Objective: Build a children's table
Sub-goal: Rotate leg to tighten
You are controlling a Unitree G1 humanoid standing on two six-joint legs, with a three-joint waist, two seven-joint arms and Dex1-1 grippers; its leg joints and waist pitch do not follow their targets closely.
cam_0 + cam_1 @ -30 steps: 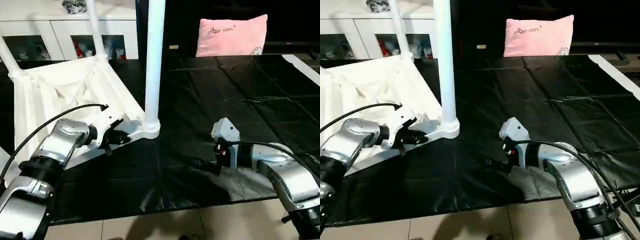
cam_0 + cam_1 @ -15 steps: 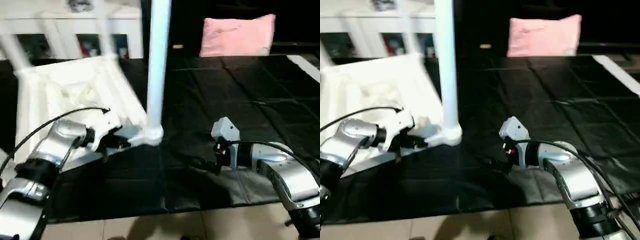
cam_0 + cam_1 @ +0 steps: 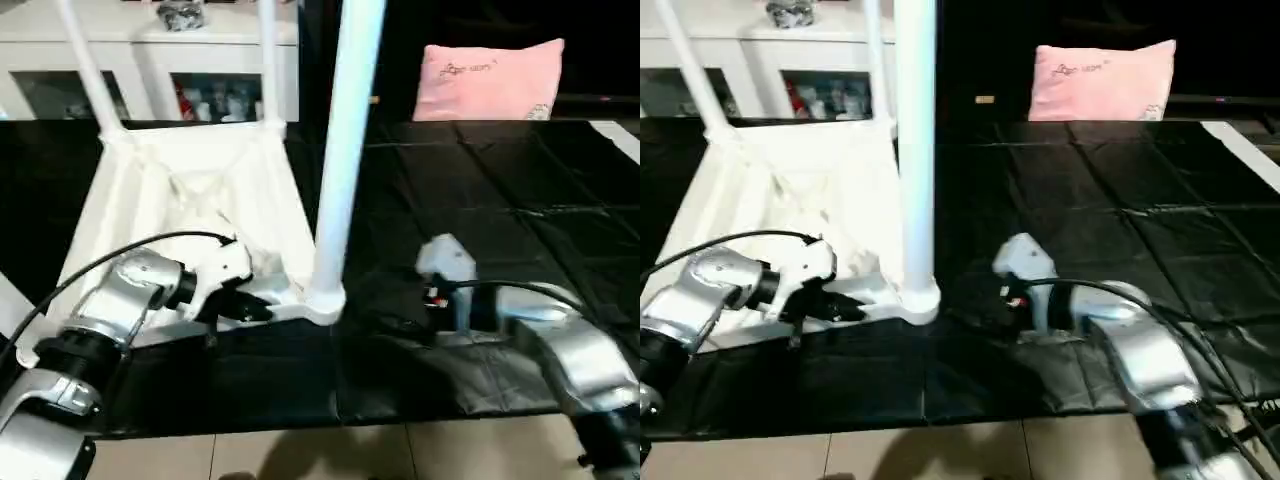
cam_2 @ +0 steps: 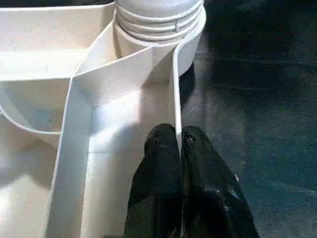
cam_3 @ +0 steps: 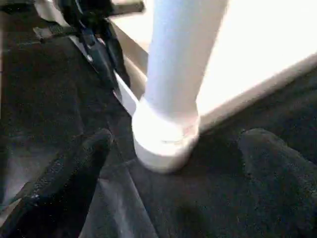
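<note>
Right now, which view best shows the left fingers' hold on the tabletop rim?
The left wrist view: the left fingers sit shut across the tabletop rim. The head views show that pinch from the side, and the right wrist view shows it in the background.

Tabletop (image 3: 190, 200) lies underside-up on the mat (image 3: 470, 200), four legs up from its sockets. Left gripper (image 4: 179, 144) pinches the tabletop's near rim, one finger on either side of the wall; nearest leg (image 3: 340, 150) stands in the corner socket (image 4: 158, 20) just ahead of it. Right gripper (image 5: 168, 163) sits right of that socket, fingers spread either side of it. Pillow (image 3: 490, 78) far behind right gripper; cabinet (image 3: 150, 60) behind tabletop.
</note>
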